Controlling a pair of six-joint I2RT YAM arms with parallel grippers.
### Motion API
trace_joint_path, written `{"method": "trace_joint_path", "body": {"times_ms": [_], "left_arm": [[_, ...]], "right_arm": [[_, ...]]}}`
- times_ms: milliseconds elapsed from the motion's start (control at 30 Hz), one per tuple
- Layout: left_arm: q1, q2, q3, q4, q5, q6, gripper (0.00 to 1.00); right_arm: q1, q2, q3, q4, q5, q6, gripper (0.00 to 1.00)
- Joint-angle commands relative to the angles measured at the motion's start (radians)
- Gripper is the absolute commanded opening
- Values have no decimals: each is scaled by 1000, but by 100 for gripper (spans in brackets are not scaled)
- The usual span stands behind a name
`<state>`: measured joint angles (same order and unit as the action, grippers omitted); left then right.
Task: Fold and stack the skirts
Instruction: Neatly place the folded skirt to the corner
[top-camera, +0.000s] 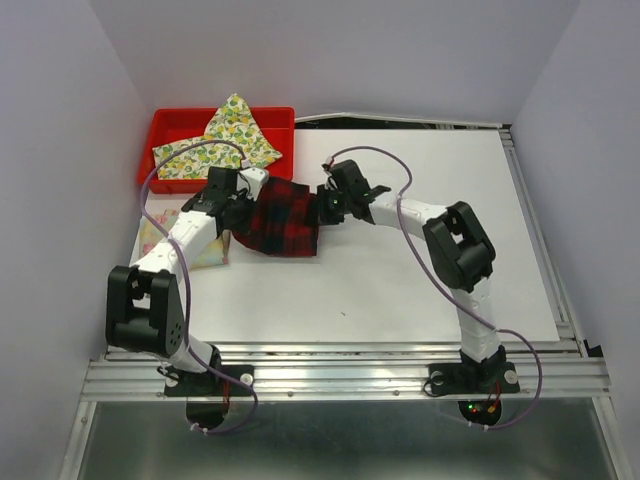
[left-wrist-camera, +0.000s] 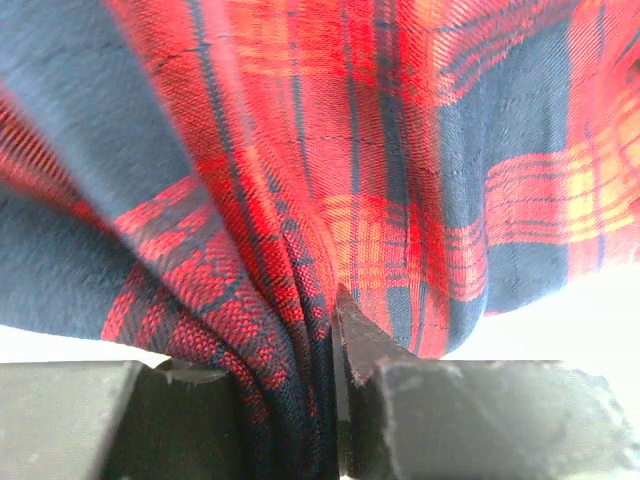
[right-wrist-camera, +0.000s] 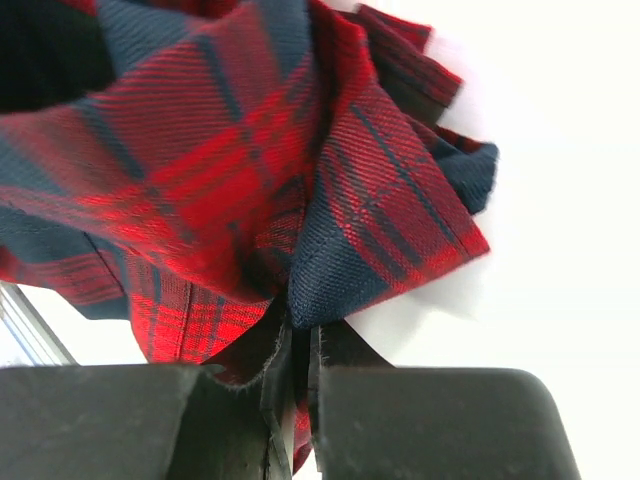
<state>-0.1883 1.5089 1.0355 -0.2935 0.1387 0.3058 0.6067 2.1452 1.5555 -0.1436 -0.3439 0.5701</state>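
The red-and-black plaid skirt (top-camera: 282, 220) hangs stretched between both grippers above the white table. My left gripper (top-camera: 238, 205) is shut on its left edge, with bunched plaid cloth (left-wrist-camera: 300, 200) pinched between the jaws. My right gripper (top-camera: 322, 205) is shut on its right edge, with a plaid fold (right-wrist-camera: 260, 190) caught between the jaws. The lemon-print skirt (top-camera: 222, 140) lies over the red bin (top-camera: 170, 125) at the back left. The pastel floral skirt (top-camera: 160, 232) lies folded on the table under my left arm, mostly hidden.
The white table surface (top-camera: 400, 290) stretches to the right and front of the skirt. Grey walls close in the left, back and right. A metal rail (top-camera: 340, 375) runs along the near edge by the arm bases.
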Motion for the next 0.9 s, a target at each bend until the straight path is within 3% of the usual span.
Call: {"method": "trace_joint_path", "body": {"times_ms": [0, 300, 867], "left_arm": [[1, -93, 66, 34, -60, 67, 0], [70, -193, 90, 24, -97, 111, 0], [461, -302, -17, 17, -11, 245, 0]], "right_arm": [[48, -51, 101, 13, 46, -39, 1], [97, 16, 340, 24, 95, -64, 1], [255, 295, 653, 128, 131, -68, 1]]}}
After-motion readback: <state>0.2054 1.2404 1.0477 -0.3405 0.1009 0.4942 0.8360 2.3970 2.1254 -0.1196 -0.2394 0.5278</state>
